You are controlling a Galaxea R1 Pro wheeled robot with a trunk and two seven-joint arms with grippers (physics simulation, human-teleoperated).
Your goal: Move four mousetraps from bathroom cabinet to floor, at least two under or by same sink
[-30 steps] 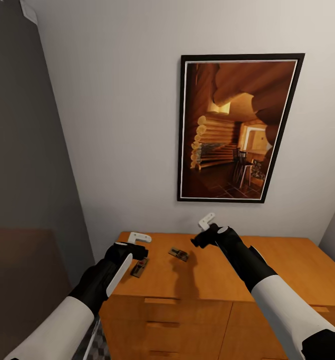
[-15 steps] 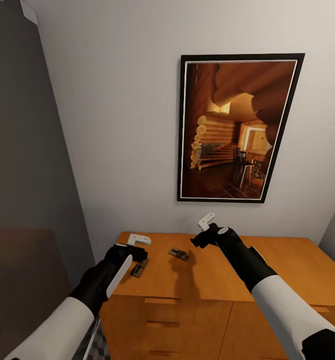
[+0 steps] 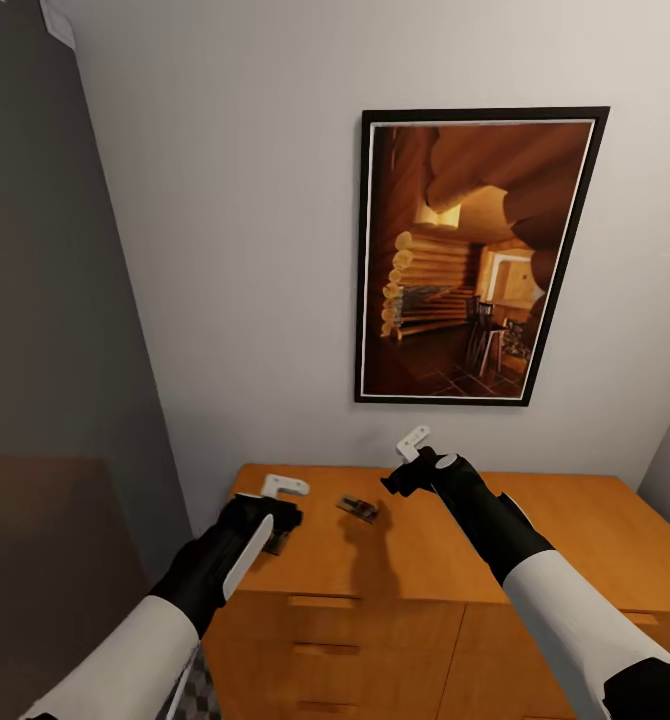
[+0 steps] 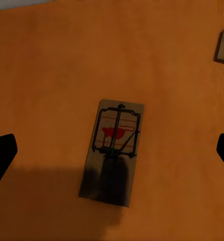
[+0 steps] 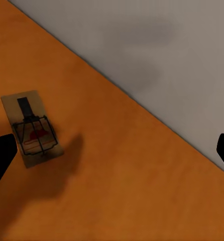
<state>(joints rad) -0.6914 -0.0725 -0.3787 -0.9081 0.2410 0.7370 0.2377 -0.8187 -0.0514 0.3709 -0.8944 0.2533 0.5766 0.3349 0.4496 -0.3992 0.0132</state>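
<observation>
The orange-brown cabinet (image 3: pixel 575 530) stands against the wall, with two mousetraps on its flat top. One mousetrap (image 3: pixel 357 508) lies in the open, a little left of and below my right gripper (image 3: pixel 407 462), which hovers open above the top. The right wrist view shows this mousetrap (image 5: pixel 32 133) off to one side of the open right gripper (image 5: pixel 112 153). My left gripper (image 3: pixel 275 505) hangs open just over the other mousetrap (image 3: pixel 275 545), partly hiding it. In the left wrist view that mousetrap (image 4: pixel 113 150) lies centred between the black fingertips (image 4: pixel 1 155), apart from both.
A framed picture (image 3: pixel 475 255) hangs on the pale wall behind the cabinet. A dark grey wall (image 3: pixel 45 350) closes in on the left. Drawer fronts with bar handles (image 3: pixel 320 603) face me. A sliver of patterned bathroom floor (image 3: pixel 203 695) shows at the cabinet's left foot.
My left gripper has moved a little back toward me and to the right over the left mousetrap, covering more of it. The right arm and the other mousetrap have not moved.
</observation>
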